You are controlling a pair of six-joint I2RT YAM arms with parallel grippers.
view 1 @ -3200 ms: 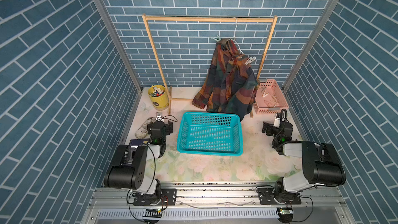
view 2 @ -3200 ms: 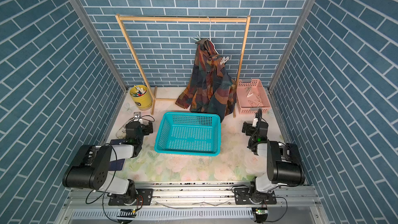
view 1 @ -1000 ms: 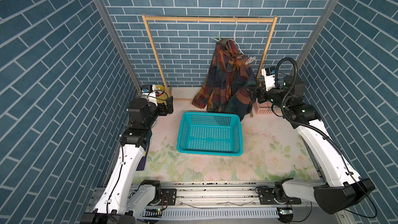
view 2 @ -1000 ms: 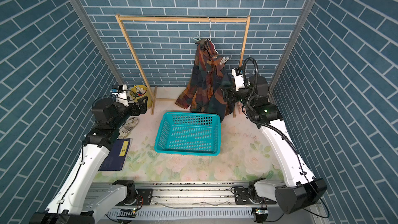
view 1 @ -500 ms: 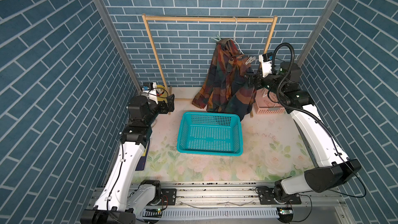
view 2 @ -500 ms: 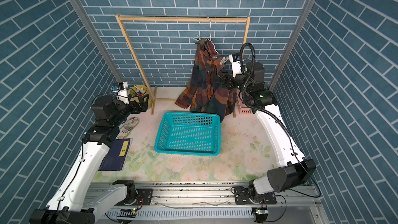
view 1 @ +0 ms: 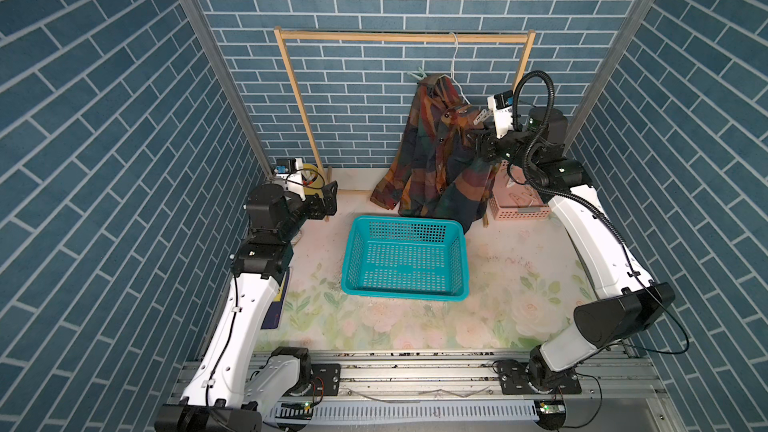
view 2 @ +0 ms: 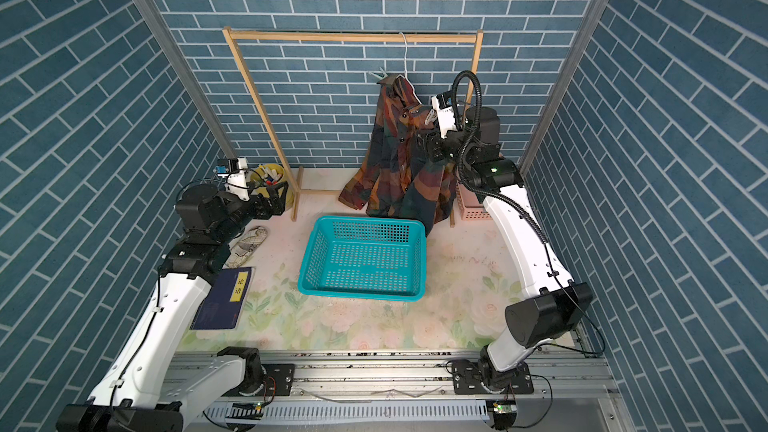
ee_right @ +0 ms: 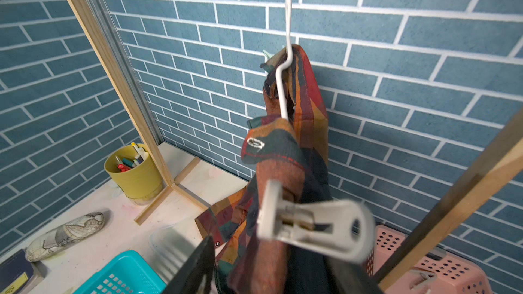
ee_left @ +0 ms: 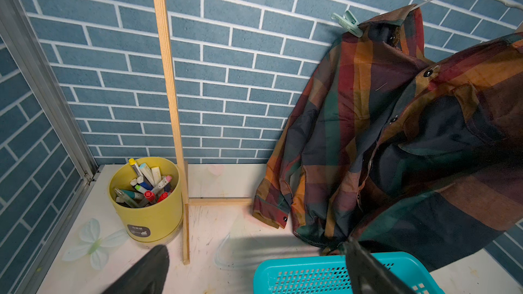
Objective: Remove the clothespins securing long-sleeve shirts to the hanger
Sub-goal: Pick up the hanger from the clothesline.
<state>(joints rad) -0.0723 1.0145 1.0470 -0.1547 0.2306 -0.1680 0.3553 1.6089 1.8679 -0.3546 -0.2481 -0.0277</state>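
Currently, none of the two removals is showing as done.

- **Item one:** the mint-green clothespin (view 1: pixel 419 75) is biting the collar end of the plaid shirt (view 1: pixel 432 168), on the side toward the left arm, and is untouched.
- **Item two:** the white clothespin (ee_right: pixel 311 223) is pinching the opposite shoulder onto the hanger (view 1: pixel 454 56), which is hanging from the wooden rack (view 1: pixel 399 37).
- **Right gripper** (ee_right: pixel 271 253): it is reaching in at that shoulder, with its jaws standing apart on either side of the white pin and the cloth below it. Whether they are pressing the pin's handles I cannot tell.
- **Left gripper** (ee_left: pixel 254 246): it is hovering high above the table, well apart from the shirt, with jaws spread wide and holding nothing.

Both pins are therefore waiting to be squeezed off.

**Containers:**
- The teal basket (view 1: pixel 405 295) is sitting in front of the shirt's hem and showing nothing inside.
- The pink basket (view 1: pixel 519 214), beside the right arm, is holding a few pale clip-like pieces.
- The yellow cup (ee_left: pixel 147 217), just beside a rack post, is holding pens and markers.
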